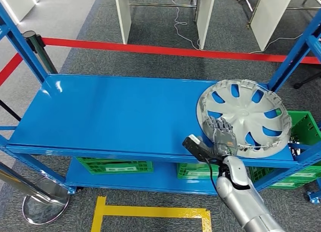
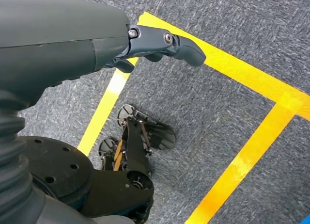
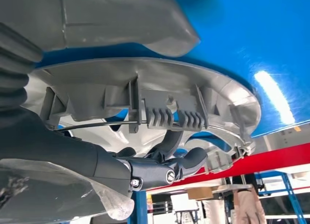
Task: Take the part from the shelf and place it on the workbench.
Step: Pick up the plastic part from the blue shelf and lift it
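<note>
Right hand (image 1: pixel 223 136) fingers (image 3: pixel 190 161) apparently grip the wheel cover's (image 1: pixel 246 116) rim on the shelf (image 1: pixel 113 116); left hand (image 2: pixel 161 42) fingers loosely extended.

Head cam high, facing down at shelf (image 1: pixel 113 116); R wrist cam close beside wheel cover (image 3: pixel 153 83).

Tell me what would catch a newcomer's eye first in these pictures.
The silver hubcap at the right end of the blue shelf, lying inner side up, with the right hand gripping its near rim. Behind the rack, a red barrier tape crosses the grey floor, and green crates sit on the lower shelf.
</note>
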Motion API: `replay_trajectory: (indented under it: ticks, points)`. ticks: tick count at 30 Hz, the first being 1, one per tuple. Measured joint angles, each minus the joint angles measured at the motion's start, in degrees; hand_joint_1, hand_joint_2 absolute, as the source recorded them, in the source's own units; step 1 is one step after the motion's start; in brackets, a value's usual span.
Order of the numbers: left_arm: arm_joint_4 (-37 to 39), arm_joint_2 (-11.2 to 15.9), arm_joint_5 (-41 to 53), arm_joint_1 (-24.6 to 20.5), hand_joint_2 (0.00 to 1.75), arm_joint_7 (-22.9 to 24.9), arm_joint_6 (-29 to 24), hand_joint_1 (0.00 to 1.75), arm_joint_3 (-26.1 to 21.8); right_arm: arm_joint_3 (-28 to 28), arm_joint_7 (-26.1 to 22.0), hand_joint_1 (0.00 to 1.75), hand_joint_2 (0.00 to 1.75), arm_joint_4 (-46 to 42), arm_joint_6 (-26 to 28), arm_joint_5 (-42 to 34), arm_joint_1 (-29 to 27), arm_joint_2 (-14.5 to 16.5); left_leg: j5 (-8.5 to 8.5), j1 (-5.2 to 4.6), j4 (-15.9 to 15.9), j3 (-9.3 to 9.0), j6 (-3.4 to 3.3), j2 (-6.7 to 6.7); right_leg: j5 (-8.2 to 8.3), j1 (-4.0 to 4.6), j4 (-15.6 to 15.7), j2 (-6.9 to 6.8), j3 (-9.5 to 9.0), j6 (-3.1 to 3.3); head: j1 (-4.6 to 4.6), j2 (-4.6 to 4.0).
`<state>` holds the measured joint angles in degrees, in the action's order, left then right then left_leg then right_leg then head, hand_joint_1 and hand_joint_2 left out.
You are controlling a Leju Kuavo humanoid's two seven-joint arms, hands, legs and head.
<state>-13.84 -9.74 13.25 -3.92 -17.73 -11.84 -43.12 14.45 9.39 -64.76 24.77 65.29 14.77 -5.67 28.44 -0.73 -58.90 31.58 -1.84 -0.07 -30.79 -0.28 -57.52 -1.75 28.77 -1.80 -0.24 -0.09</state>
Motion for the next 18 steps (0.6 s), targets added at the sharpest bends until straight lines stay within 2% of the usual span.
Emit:
replay_trajectory:
  ticks: [18]
  points:
    - [0.0, 0.1, 0.2, -0.1, 1.75, 0.0, -0.2, 0.00, -0.5, -1.3, 0.2, 0.00, 1.75, 1.6, 0.8, 0.7, 1.0, 0.3, 0.00, 0.00, 0.0, 0.00, 0.00, 0.00, 0.00, 0.00, 0.0, 0.00, 0.00, 0.00, 0.00, 0.00]
